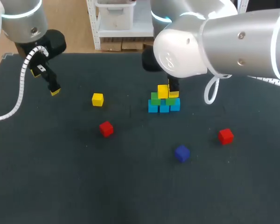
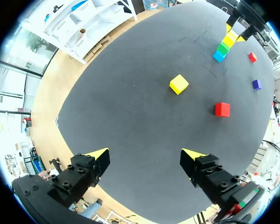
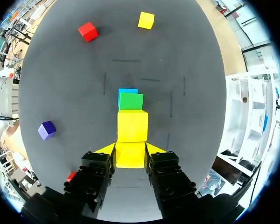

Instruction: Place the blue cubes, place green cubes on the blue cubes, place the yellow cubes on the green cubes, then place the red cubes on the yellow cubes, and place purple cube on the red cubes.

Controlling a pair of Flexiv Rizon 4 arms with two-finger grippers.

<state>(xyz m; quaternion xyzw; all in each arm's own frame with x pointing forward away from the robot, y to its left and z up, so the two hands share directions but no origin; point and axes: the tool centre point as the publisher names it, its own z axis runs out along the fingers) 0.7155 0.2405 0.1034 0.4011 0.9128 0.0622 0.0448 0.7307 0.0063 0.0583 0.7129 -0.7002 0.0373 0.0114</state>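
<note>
- Right gripper point(image 3: 130, 149) first: its two fingers are clamped on a yellow cube point(image 3: 130, 157), one pad pressed against each side, right at the stack.
- Over to the left gripper point(image 2: 145, 157): fingers spread wide with nothing between them, hanging above the table's left rear area, well apart from every cube.
- Dark table point(image 1: 60, 177) under it all, with the cubes scattered across its middle.
- And the stack itself, just right of centre: blue cubes point(image 1: 164, 108) in a row on the table as the base.
- Green cubes point(image 1: 155, 98) sit on top of the blue row.
- A second yellow cube point(image 1: 162, 91) rests on the green layer, and the gripped yellow cube sits just beside it at the same level, the two side by side.
- Loose pieces now: a lone yellow cube point(image 1: 97, 99) lies on the table to the left of the stack, between it and the left gripper.
- One red cube point(image 1: 106, 128) lies nearer the front, just beyond that lone yellow.
- The other red cube point(image 1: 226, 136) sits out on the right, well apart from the stack.
- Purple cube point(image 1: 182, 153) sits at the front, between the two reds, standing alone on the table.
</note>
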